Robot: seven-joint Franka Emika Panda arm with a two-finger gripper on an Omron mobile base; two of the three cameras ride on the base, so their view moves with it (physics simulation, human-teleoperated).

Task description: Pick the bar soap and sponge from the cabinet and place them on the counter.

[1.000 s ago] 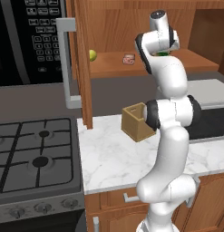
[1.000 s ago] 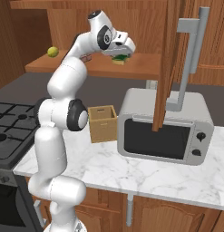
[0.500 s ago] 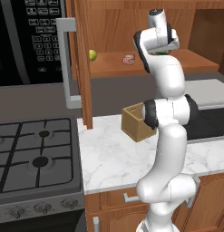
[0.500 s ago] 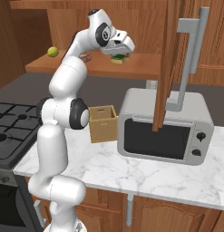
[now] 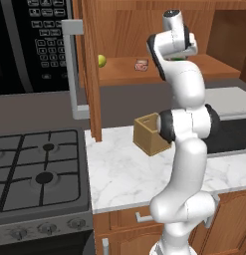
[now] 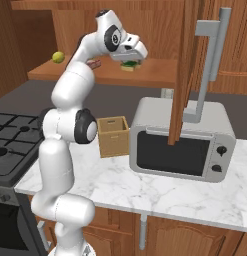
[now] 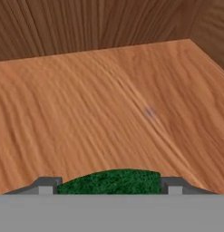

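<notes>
My gripper (image 6: 131, 59) reaches into the open cabinet (image 5: 144, 30) and is shut on the sponge (image 6: 129, 65), a dark green pad over a yellow base, just above the wooden shelf (image 7: 109, 104). In the hand view the sponge's green top (image 7: 111, 181) spans the gap between both fingertips (image 7: 46, 185). The pinkish bar soap (image 5: 141, 64) lies on the shelf left of the arm, apart from the gripper; a bit of it (image 6: 96, 63) peeks from behind the arm. Below lies the white marble counter (image 5: 124, 174).
A yellow-green fruit (image 5: 101, 60) sits at the shelf's left end. An open wooden box (image 5: 150, 134) and a microwave (image 6: 182, 137) stand on the counter. The black stovetop (image 5: 40, 164) lies to the left. Open cabinet doors (image 5: 89, 74) (image 6: 185, 70) with grey bar handles flank the arm.
The hand has shifted only slightly, a touch upward, with the sponge still between its fingers. Soap and fruit have not moved.
</notes>
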